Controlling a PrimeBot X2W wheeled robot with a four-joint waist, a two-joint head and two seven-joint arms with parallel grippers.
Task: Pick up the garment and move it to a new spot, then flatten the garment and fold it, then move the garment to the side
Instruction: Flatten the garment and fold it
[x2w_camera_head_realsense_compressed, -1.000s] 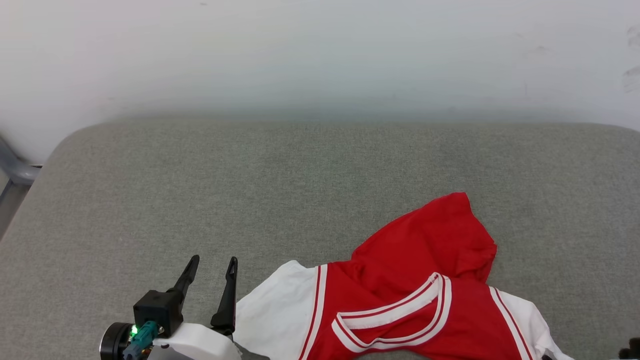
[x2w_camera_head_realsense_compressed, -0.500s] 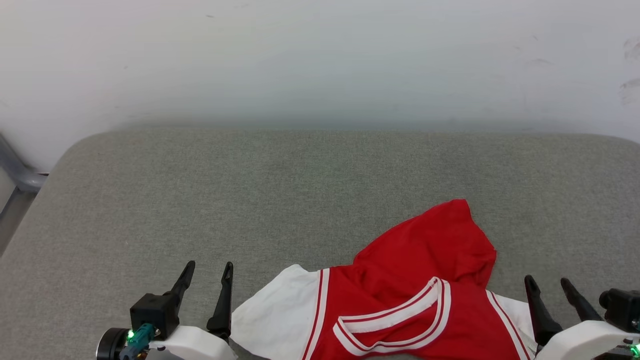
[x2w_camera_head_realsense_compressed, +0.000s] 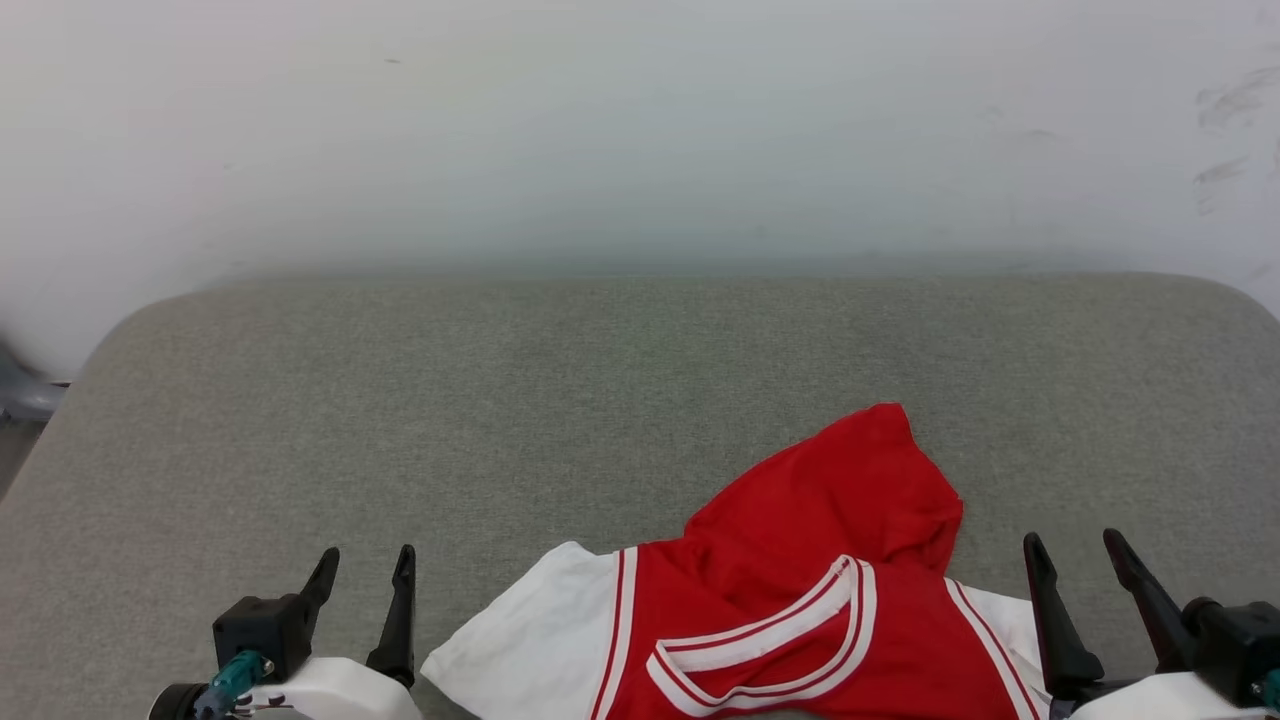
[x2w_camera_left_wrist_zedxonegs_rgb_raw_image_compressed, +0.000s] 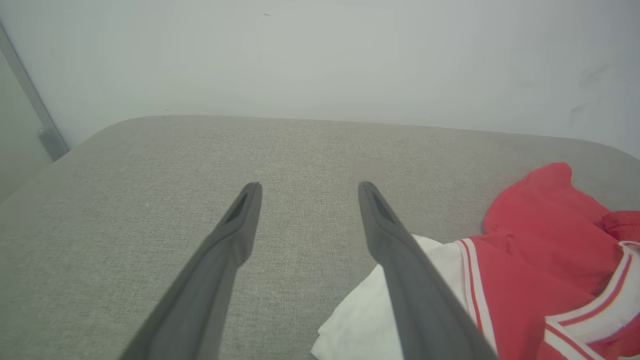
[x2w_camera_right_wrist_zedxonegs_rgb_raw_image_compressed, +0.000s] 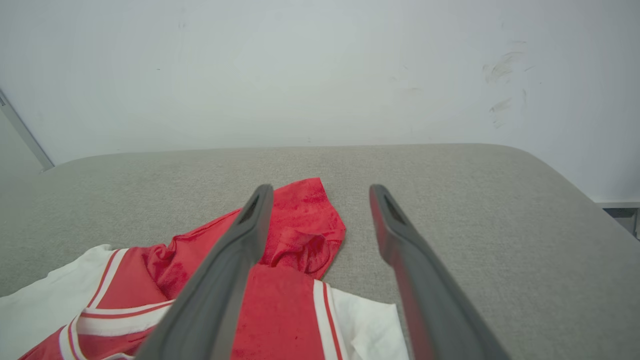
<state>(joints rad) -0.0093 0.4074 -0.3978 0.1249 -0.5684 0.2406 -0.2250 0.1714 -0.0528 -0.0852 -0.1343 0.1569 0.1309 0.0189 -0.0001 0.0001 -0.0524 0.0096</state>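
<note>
Grey padded surface (x2w_camera_head_realsense_compressed: 600, 400) with the garment (x2w_camera_head_realsense_compressed: 800, 520) crumpled at its near edge.
Red body bunched, white sleeves out sideways; left pincer (x2w_camera_head_realsense_compressed: 367, 552) and right pincer (x2w_camera_head_realsense_compressed: 1071, 538) flank it, fingers spread, holding nothing.

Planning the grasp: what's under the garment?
The garment lies crumpled on the grey cushion, which shows bare beside and beyond it. A red flap folds over its body. Anything beneath the fabric is covered.
</note>
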